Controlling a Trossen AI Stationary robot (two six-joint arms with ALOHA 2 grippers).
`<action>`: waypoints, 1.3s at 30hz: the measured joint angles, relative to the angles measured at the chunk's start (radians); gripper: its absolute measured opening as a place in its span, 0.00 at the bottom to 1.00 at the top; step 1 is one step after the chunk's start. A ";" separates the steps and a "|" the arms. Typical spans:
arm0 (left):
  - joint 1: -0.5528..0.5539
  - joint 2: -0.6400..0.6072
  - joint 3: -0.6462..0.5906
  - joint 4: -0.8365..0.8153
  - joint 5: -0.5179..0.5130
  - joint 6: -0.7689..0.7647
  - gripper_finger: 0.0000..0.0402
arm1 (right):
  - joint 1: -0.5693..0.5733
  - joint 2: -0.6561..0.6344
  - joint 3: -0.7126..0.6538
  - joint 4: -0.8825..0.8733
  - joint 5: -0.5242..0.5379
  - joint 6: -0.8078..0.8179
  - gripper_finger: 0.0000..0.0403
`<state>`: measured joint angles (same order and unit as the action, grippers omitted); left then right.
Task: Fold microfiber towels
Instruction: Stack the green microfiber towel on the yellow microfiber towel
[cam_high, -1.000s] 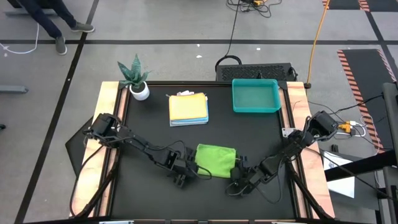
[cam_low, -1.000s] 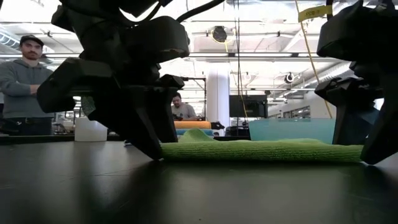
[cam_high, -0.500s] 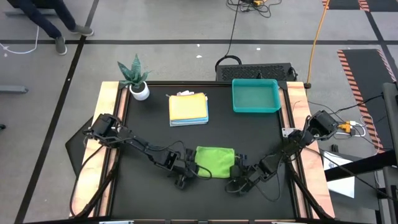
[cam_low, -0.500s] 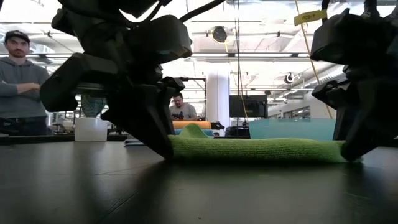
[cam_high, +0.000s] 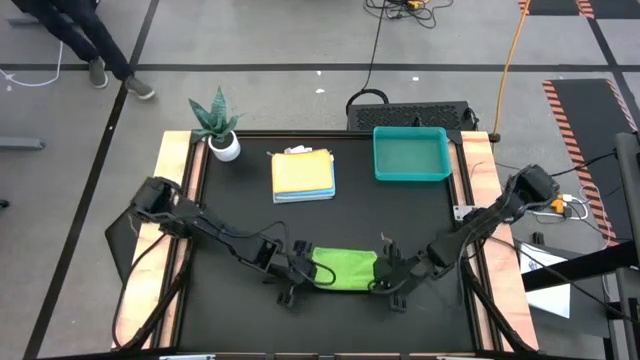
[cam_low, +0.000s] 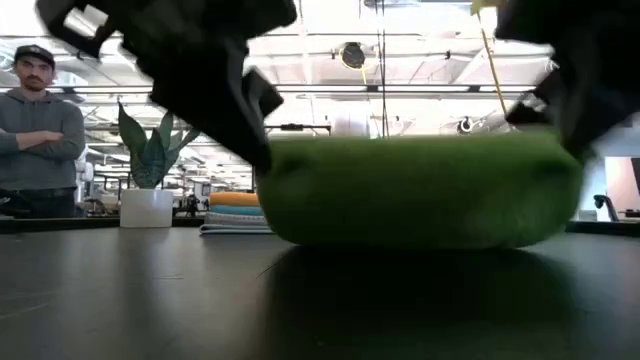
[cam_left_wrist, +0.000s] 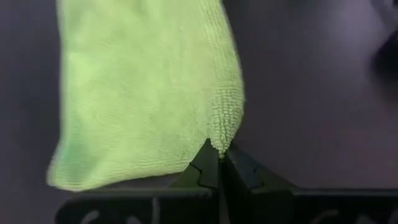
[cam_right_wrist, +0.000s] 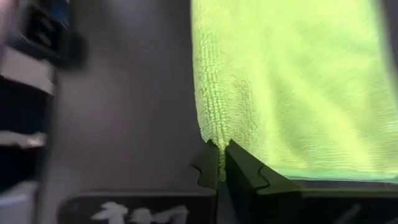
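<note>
Black desk (cam_high: 420, 220) near its front edge: the left hand (cam_high: 304, 277) is clenched on the left corner of the lime green towel (cam_high: 344, 269), which hangs lifted between both; the right hand (cam_high: 386, 281) pinches its right corner.

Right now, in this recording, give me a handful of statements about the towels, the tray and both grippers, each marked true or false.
1. The left gripper is shut on a corner of the lime green towel. True.
2. The right gripper hangs open above the towel. False: it is shut on the towel's other near corner.
3. The teal tray holds a folded towel. False: nothing shows in it.
4. A stack of folded towels, yellow on top, lies between the potted plant and the tray. True.
5. The green towel lies flat on the table. False: its gripped edge is lifted.
</note>
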<state>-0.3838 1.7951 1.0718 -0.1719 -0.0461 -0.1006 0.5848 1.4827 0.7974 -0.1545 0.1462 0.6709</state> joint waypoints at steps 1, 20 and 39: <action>0.004 -0.019 0.000 -0.009 0.002 -0.018 0.01 | -0.014 -0.027 0.000 0.000 -0.006 -0.002 0.00; 0.346 -0.481 0.001 -0.451 -0.191 -0.076 0.00 | -0.711 -0.115 0.335 -0.236 -0.225 -0.569 0.00; 0.962 -0.452 0.001 -0.318 -0.190 0.491 0.00 | -1.081 0.303 0.656 0.014 -0.190 -1.094 0.00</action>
<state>0.5781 1.3431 1.0725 -0.4901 -0.2360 0.3902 -0.4959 1.7856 1.4532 -0.1404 -0.0442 -0.4229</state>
